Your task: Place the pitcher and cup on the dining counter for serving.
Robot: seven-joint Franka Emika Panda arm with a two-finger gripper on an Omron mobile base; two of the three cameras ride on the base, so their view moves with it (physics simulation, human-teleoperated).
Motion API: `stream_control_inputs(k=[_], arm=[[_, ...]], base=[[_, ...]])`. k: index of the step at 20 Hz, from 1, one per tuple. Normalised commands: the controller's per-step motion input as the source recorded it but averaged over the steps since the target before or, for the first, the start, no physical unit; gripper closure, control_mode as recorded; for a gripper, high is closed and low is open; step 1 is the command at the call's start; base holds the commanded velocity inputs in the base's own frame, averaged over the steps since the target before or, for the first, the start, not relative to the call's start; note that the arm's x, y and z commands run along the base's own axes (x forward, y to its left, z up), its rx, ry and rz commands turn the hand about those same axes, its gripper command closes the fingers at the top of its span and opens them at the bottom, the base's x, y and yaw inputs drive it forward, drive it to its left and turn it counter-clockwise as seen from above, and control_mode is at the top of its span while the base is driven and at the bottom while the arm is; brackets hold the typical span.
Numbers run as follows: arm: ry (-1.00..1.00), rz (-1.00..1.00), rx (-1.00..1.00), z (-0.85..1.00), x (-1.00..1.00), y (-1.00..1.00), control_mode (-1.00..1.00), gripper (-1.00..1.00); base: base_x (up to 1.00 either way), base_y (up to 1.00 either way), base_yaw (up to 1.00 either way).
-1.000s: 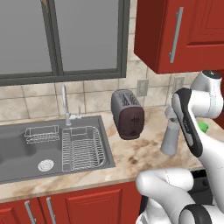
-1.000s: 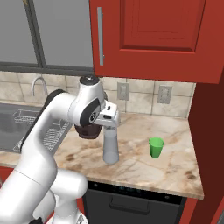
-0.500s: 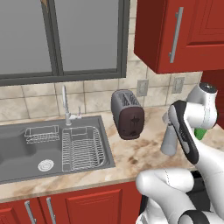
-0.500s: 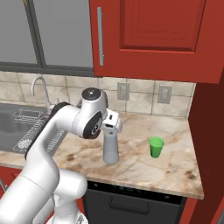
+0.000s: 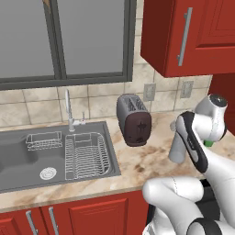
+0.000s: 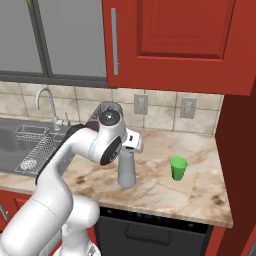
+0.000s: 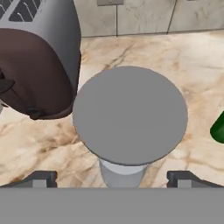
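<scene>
Kitchen scene with glossy red cabinets, beige tiled backsplash and a grey-framed window over the table [image 6: 200,200], which has a beige-brown marbled stone top. One pitcher [image 6: 126,170] stands on it: plain matte grey, bottle-shaped, wider base, narrow neck, flat round disc on top [image 7: 130,114]. One cup [image 6: 178,167], a small bright green tumbler, sits at the pitcher's 3 o'clock in the right base view, apart from it. One toaster [image 5: 133,120], rounded, grey shell with a dark brown face, sits near the pitcher, at its 9 o'clock in the left base view. There's one steel sink [image 5: 18,158] with a curved faucet [image 5: 69,108] and two wire racks [image 5: 88,154] in it.

The arm's fingers [image 7: 44,179] are spread wide, one at each side of the pitcher's top in the hand view, at about 8 and 4 o'clock from the disc. They aren't gripping anything.
</scene>
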Motion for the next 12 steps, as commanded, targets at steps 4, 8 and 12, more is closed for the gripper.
stream_control_inputs(k=[4, 8, 12], arm=[[0.00, 0.08, 0.00, -0.16, 0.11, -0.39, -1.00, -1.00], [0.00, 0.16, 0.00, -0.08, 0.04, -0.40, -1.00, -1.00], [-0.01, 0.21, 0.00, 0.00, 0.11, -0.24, -1.00, -1.00]], base=[[0.00, 0.00, 0.00], [0.00, 0.00, 0.00], [0.00, 0.00, 0.00]])
